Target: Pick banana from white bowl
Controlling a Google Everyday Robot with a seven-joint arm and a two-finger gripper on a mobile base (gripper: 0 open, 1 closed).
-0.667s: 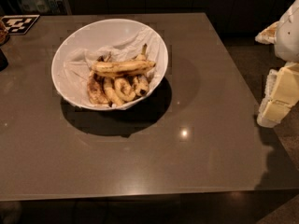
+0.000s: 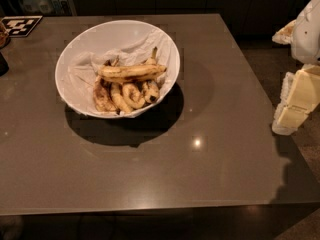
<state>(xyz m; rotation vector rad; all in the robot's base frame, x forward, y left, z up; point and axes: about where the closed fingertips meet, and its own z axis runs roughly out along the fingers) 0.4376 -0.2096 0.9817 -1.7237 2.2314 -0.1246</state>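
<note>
At the far left corner of the glossy grey-brown square table (image 2: 225,184) lies a flat black-and-white patterned marker card (image 2: 20,25). Just near of it, at the left edge, a small dark object (image 2: 2,64) is cut off by the frame, and what it is cannot be told.

To the right, on the far-left part of the table, stands the large, round, deep white bowl (image 2: 62,69), tilted so that its opening faces the camera. Crumpled white paper (image 2: 125,46) lines the inside. The long, nearly straight yellow banana with dark brown streaks (image 2: 132,73) lies across the middle of the bowl, running left to right, with its right end slightly farther away. It rests on top of several shorter, curled, brown-blotched bananas (image 2: 125,96), which crowd against the bowl's near wall. A dark shadow (image 2: 125,129) spreads on the table near and right of the bowl, and farther right a small bright spot of reflected light (image 2: 197,143) sits on the surface.

At the far right, off the table's right edge, the cream-white blocky gripper (image 2: 295,101) hangs below a white arm section (image 2: 310,29), well apart from the bowl and touching nothing. This claw is wide open.
</note>
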